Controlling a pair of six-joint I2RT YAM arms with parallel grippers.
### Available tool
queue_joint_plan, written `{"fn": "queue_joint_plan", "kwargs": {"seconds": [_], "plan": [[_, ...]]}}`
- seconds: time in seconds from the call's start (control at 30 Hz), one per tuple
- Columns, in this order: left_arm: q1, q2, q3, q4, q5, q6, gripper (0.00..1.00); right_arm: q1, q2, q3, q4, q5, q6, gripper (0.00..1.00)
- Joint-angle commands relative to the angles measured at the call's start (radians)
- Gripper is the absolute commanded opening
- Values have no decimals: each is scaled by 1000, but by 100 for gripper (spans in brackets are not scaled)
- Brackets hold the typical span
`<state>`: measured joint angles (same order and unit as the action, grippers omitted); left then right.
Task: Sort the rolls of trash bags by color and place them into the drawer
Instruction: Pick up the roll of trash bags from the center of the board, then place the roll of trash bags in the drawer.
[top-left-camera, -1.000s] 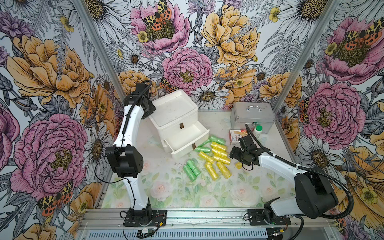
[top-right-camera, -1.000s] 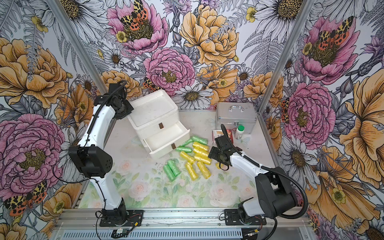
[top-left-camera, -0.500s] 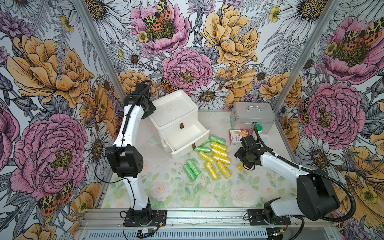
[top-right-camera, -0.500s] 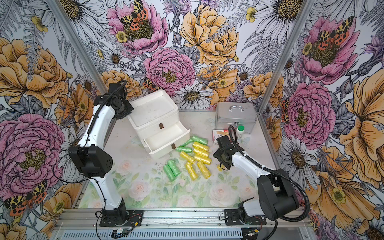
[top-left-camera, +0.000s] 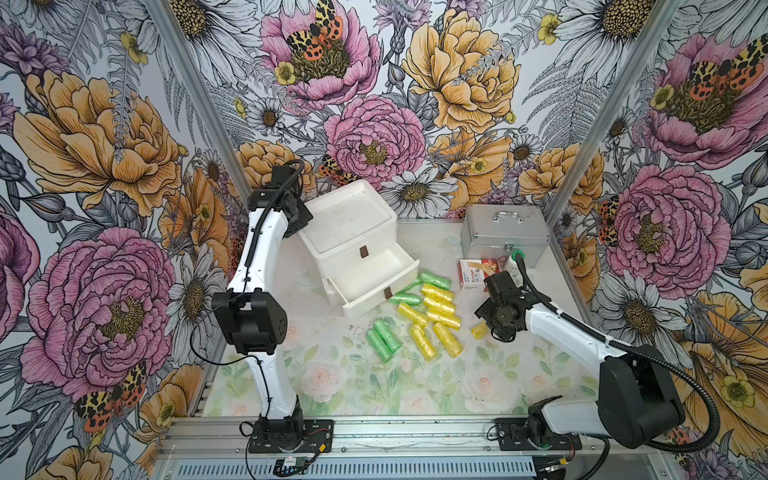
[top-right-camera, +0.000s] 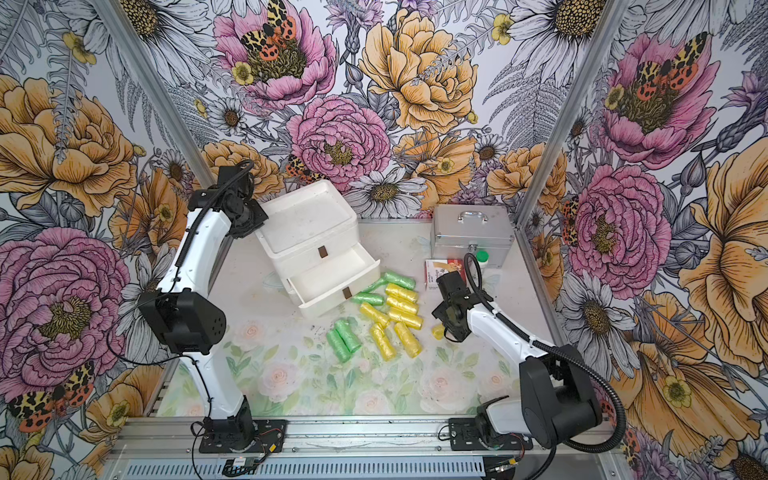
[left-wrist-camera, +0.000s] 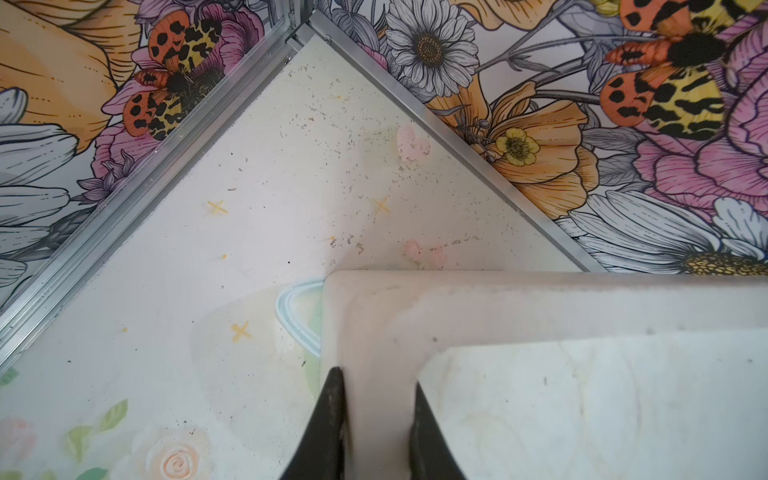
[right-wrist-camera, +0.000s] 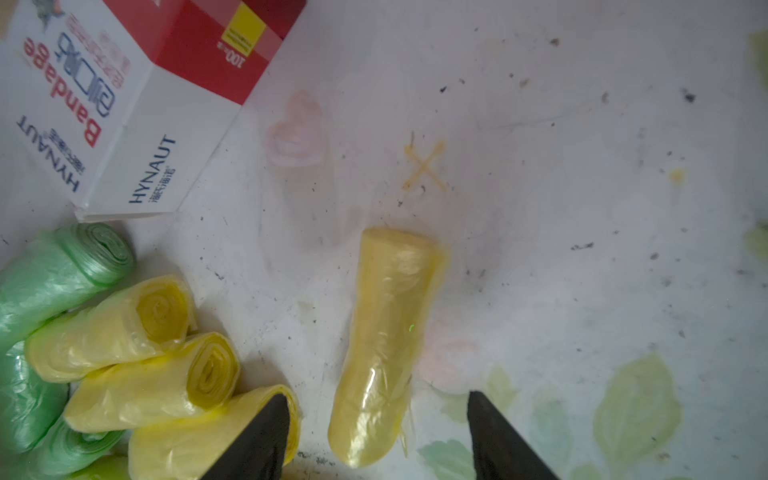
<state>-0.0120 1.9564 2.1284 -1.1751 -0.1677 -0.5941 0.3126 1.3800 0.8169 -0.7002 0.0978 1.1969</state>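
The white drawer (top-left-camera: 382, 297) (top-right-camera: 332, 278) stands pulled out and empty, at the bottom of a white drawer unit. My left gripper (left-wrist-camera: 377, 377) (top-left-camera: 297, 216) is shut on the raised rim (left-wrist-camera: 540, 299) of that unit's top. Several yellow rolls of trash bags (top-left-camera: 436, 307) and light green rolls (top-left-camera: 384, 334) lie in a loose heap in front of the drawer. One yellow roll (right-wrist-camera: 390, 345) (top-left-camera: 478, 330) (top-right-camera: 437, 331) lies apart on the right. My right gripper (right-wrist-camera: 377, 395) (top-left-camera: 490, 326) is open astride its near end, both fingers clear of it.
A red and white bandage box (right-wrist-camera: 124, 104) (top-left-camera: 473, 272) lies just behind the lone roll. Farther back stand a green-capped white bottle (top-left-camera: 515, 257) and a silver case (top-left-camera: 503, 239). One right finger sits close to the heap's nearest yellow roll (right-wrist-camera: 199, 436).
My right gripper has shifted slightly to the right over the lone yellow roll, and its jaws have narrowed a little. The left arm and the rolls have not moved.
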Motion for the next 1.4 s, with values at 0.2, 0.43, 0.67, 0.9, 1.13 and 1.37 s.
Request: {"fn": "queue_joint_plan", "kwargs": {"seconds": [0.2, 0.43, 0.67, 0.9, 1.13, 1.37], "plan": [[-11, 99, -39, 20, 283, -139, 0, -16, 173, 64, -2, -18, -27, 74], [-8, 97, -40, 20, 284, -137, 0, -18, 199, 85, 16, -11, -52, 46], [-16, 110, -32, 21, 289, -137, 0, -17, 176, 104, 15, -25, -87, 14], [-18, 120, -28, 20, 294, -148, 0, 33, 131, 289, 34, -100, -219, 13], [-29, 118, -30, 22, 293, -160, 0, 149, 151, 484, 129, -165, -180, 12], [-40, 118, -27, 22, 296, -166, 0, 264, 259, 574, 356, -200, 31, 13]]}}
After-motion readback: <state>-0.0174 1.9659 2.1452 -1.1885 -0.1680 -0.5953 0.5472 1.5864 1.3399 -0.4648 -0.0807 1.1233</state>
